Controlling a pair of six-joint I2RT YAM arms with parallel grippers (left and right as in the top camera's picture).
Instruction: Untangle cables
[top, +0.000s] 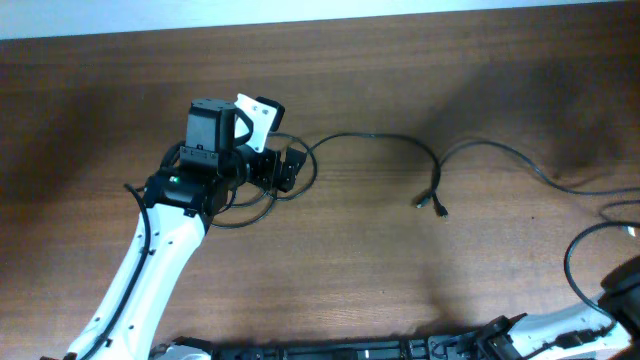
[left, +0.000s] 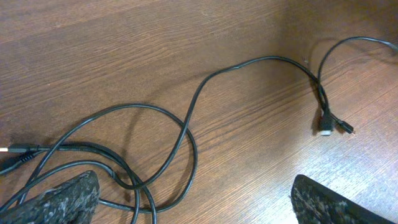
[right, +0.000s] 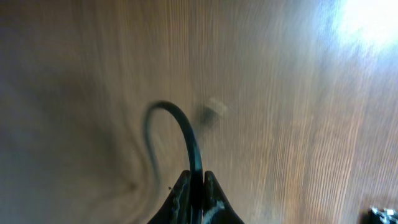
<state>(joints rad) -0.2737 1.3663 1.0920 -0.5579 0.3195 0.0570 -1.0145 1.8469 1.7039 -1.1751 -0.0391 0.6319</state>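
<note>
**Overhead.** My left arm (top: 150, 260) extends from the lower left toward the upper-left centre. There the left gripper (top: 283, 170) hangs over the knotted loops (top: 250, 215) of the cables (top: 375, 136) on the wooden table (top: 400, 280). One strand arcs right from the loops and drops to a pair of small plugs (top: 430, 203) at centre right. Another cord (top: 500, 150) runs from near that arc toward the right edge. My right arm (top: 570, 325) sits in the lower-right corner, mostly cut off, and I cannot make out its gripper here.

**Left wrist.** The left gripper (left: 196, 183) stands wide apart, its two fingers (left: 62, 199) at the bottom corners with nothing between them but table and cord. The knotted loops (left: 124, 155) lie at lower left, crossing one another just beside the left finger. The plugs (left: 326, 127) rest at the right, close together.

**Right wrist.** The picture is blurred. The right gripper (right: 198, 186), at bottom centre, is pinched tight on one black cable (right: 180, 121), which rises from the fingers (right: 180, 196) and curls over to the left above the tabletop.
</note>
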